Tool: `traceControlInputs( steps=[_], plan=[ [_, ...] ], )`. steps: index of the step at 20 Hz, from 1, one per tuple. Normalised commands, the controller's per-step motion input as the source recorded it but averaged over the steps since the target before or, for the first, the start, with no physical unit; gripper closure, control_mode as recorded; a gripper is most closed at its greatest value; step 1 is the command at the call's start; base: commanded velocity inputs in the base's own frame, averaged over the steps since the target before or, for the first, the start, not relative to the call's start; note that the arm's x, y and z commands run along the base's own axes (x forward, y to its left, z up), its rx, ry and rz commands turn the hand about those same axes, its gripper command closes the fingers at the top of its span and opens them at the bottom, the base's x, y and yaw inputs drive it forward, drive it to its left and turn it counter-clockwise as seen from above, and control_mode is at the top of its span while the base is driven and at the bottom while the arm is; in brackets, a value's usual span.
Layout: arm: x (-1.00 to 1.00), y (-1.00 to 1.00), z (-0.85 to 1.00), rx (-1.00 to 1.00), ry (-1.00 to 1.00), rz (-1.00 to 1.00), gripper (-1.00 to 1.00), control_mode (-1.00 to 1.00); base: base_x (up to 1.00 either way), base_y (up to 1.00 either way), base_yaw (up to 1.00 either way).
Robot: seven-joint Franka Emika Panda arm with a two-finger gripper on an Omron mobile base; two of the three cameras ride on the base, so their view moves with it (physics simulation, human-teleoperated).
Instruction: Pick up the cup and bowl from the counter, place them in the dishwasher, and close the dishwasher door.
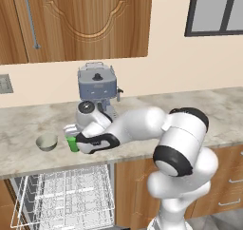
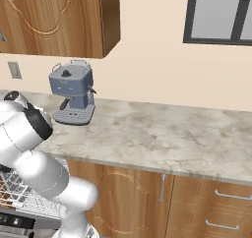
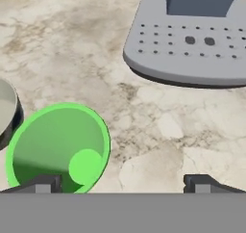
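The step in hand looks like the approach to the first pick: the end effector [image 3: 122,184] hangs over the worktop [image 1: 28,117] with its fingers spread wide and nothing between them, poised above the green cup [image 3: 57,148]. In the hand view the cup sits off to one side, with one fingertip [image 3: 41,184] over its rim rather than the cup centred in the gap, so the next move probably calls for a sideways shift to straddle the cup before descending and closing. The cup stands upright, long axis vertical, mouth facing up into the camera. It is near the front edge of the worktop, just beside the grey-beige bowl [image 1: 46,141] and in front of the grey coffee machine [image 1: 97,87]. Below, the dishwasher [image 1: 19,186] is open with its white wire rack [image 1: 66,196] pulled out, ready to receive both.
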Motion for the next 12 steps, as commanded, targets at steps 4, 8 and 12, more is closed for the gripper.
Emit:
traceControlInputs(
  steps=[4, 8, 12],
  plan=[
    [0.17, 0.16, -0.16, 0.00, 0.00, 0.00, -1.00, -1.00, 0.00, 0.00, 0.00],
    [0.16, 0.14, -0.17, 0.00, 0.00, 0.00, -1.00, -1.00, 0.00, 0.00, 0.00],
    [0.15, 0.13, -0.19, 0.00, 0.00, 0.00, -1.00, -1.00, 0.00, 0.00, 0.00]
  ],
)
